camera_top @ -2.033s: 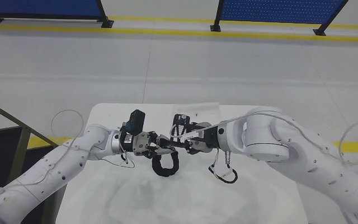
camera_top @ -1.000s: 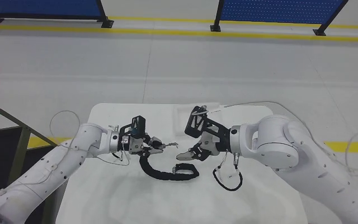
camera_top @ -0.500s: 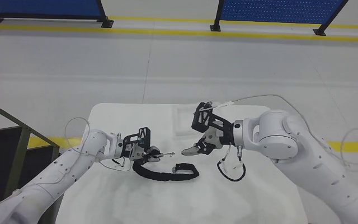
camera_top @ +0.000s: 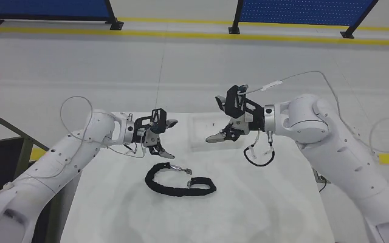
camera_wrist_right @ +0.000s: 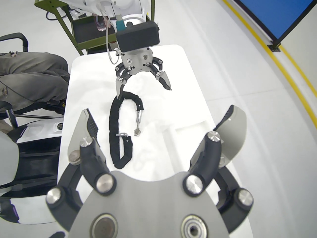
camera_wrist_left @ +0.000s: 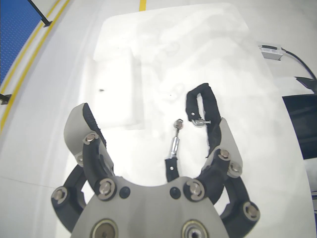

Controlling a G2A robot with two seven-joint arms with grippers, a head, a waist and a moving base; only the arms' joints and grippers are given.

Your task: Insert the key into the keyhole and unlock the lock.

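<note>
So closest to the robot, the lock (camera_top: 179,185) is a black sleeved cable type lying flat on the white surface (camera_top: 261,200) in a loose curve, with its two ends apart. One end is the metal barrel (camera_wrist_left: 174,146), and the key (camera_wrist_left: 178,124) looks like it's sticking out of the tip of it. The other end has a little metal pin (camera_wrist_left: 198,122) just beside the key, with a small gap in between. Nothing is gripping any of it.

A bit further out, the left gripper (camera_wrist_left: 152,117) hangs over the barrel side of the lock with its fingers spread wide and nothing between them. Its fingertips sit well above the cable, not touching it. The right gripper (camera_wrist_right: 158,112) faces it from across the surface, also spread wide and holding nothing, over a shallow white tray (camera_wrist_left: 114,95).

Past the surface it's just pale floor with a yellow line (camera_top: 182,34) and blue barriers (camera_top: 55,9) at the back
</note>
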